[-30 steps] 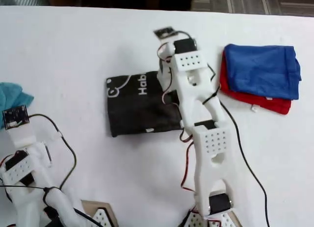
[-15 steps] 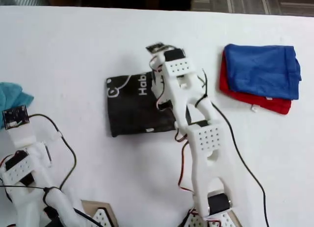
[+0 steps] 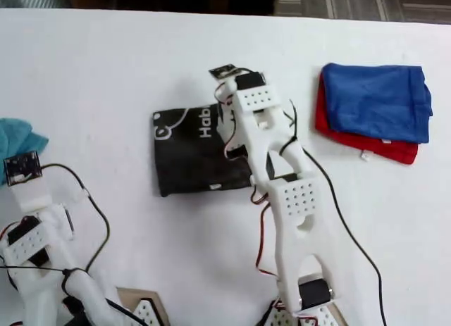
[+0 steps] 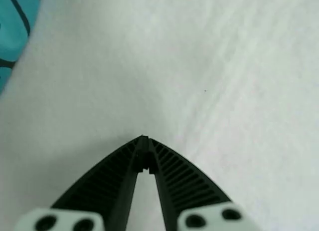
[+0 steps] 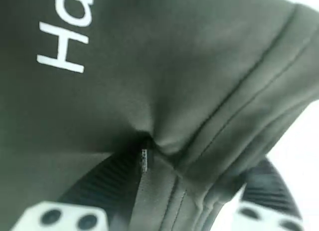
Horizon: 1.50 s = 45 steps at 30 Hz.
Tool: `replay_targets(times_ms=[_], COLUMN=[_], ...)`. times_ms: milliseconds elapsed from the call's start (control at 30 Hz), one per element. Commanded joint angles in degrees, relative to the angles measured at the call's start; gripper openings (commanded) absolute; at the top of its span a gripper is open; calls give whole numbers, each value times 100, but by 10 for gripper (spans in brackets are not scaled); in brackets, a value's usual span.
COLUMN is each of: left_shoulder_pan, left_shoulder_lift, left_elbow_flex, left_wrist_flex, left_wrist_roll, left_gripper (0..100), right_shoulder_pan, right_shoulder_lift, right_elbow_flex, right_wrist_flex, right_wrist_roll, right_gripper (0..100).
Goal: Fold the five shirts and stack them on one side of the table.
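— Table (image 3: 106, 72) surface?
— White, with dark floor (image 3: 338, 1) beyond its far edge. Folded black shirt (image 3: 190, 153) lies mid-table; right tool (image 5: 199, 171) is open around its doubled edge.
— Others?
— Blue shirt (image 3: 377, 101) atop red shirt (image 3: 366, 146) at one side. Teal shirt (image 3: 17, 136) at the opposite edge; left tool (image 4: 143, 141) pressed together over bare table nearby.

Wide gap between black shirt (image 3: 190, 157), teal shirt (image 3: 17, 137)
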Motion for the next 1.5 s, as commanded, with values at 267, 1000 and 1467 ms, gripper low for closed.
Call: replay_targets(times_ms=[267,1000,1467], left_shoulder_pan=[-26,-26,-26], left_shoulder_lift=[-141,-141,-141], left_elbow_flex=[-13,-13,-13], left_wrist_flex=[-79,-79,-79], left_wrist_roll=[35,35,35], left_gripper=[26,26,26], right_shoulder_pan=[92,1833,2782], right_shoulder_lift=[163,-2967,-4242], right_elbow_flex=[53,35,-642], right_wrist_flex=[180,541,523], right_wrist_roll=[-149,2734,3833], right_gripper=[20,20,20])
